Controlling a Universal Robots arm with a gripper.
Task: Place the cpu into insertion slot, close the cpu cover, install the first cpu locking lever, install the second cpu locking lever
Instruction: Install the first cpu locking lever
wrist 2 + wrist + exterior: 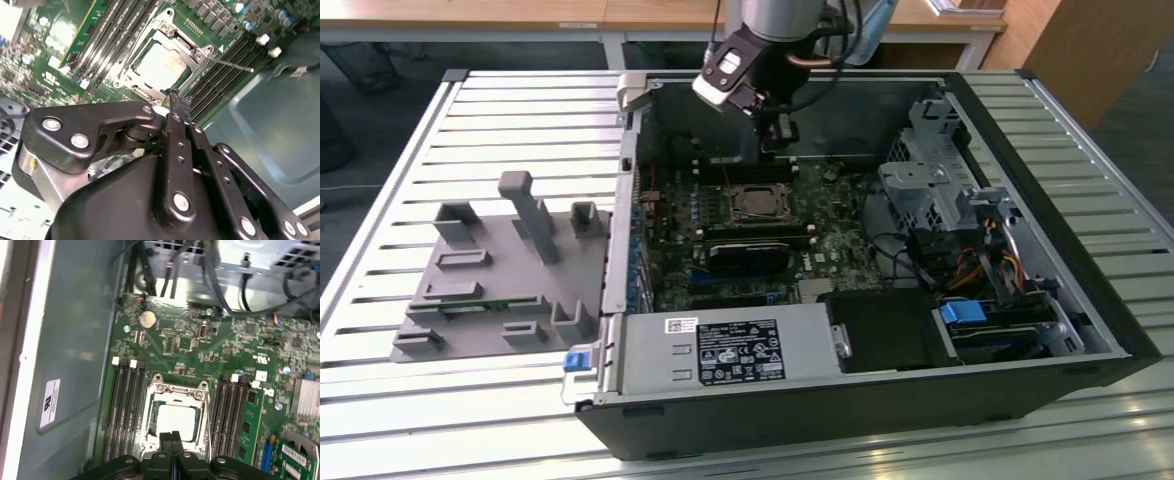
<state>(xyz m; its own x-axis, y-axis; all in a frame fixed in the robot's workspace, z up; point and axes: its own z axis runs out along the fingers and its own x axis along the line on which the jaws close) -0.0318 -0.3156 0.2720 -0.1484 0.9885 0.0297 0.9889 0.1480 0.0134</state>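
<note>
Place: a robotics lab or test workshop, by its fittings.
Work surface: a slatted metal bench (400,380) spanned the exterior view.
Workpiece: an opened computer case (854,420) lay centre right, its circuit board exposed.
Tooling: a grey moulded fixture (494,290) sat centre left.
Machine: a robot arm (781,20) hung top centre.
Background: wooden desks (520,12) lined the upper edge.

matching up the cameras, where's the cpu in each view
Exterior view: the cpu sits mid-motherboard, just under the gripper.
First wrist view: the cpu lies just beyond the shut gripper's tips.
Second wrist view: the cpu lies beyond the gripper too.
Shared landmark: the silvery cpu cover framing it.
</note>
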